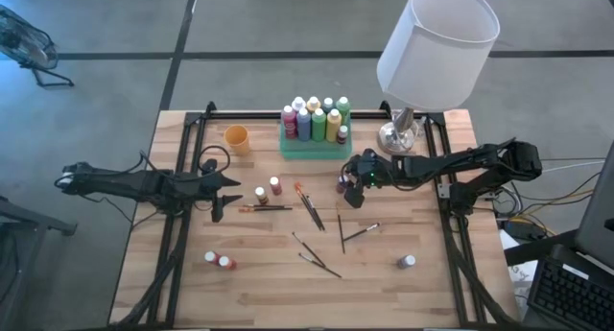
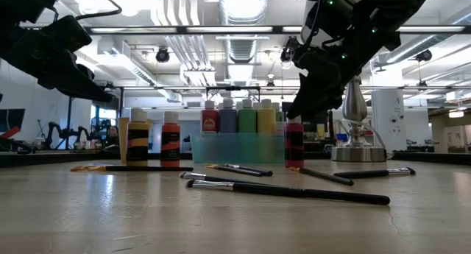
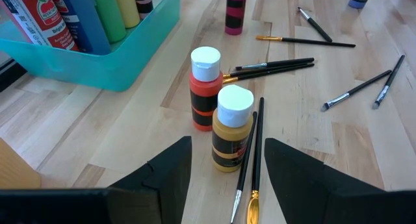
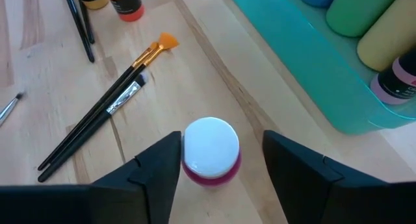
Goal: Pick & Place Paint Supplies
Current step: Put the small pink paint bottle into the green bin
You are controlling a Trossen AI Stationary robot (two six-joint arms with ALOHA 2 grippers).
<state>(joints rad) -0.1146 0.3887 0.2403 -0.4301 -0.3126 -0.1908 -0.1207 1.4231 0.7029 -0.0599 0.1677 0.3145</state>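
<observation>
**Tray part filled; loose bottles and brushes left on the table**

Tray [image 1: 288, 147] sits at the far middle of the table [image 1: 432, 293], packed with about eight bottles [image 1: 318, 123]; exact count unclear from above. That much looks done.

Loose bottles, counted from the tray: a pink one [image 4: 210, 152] just in front of the tray's near right corner; a red one [image 3: 205, 89] and an ochre one [image 3: 232, 128] near its left front, touching or nearly so; two red ones [image 1: 219, 261] well off toward the near left; a blue one [image 1: 407, 262] well off at near right. Six loose.

Brushes [image 1: 309, 208]: roughly seven, scattered in front of the tray, none put away.

Right gripper [image 4: 220, 159] straddles the pink bottle, jaws apart on either side of the cap, not yet gripping as far as I can tell. Left gripper [image 3: 227, 160] hangs left of the red and ochre pair, jaws wide, holding nothing.

Judgement: perhaps half done.
</observation>
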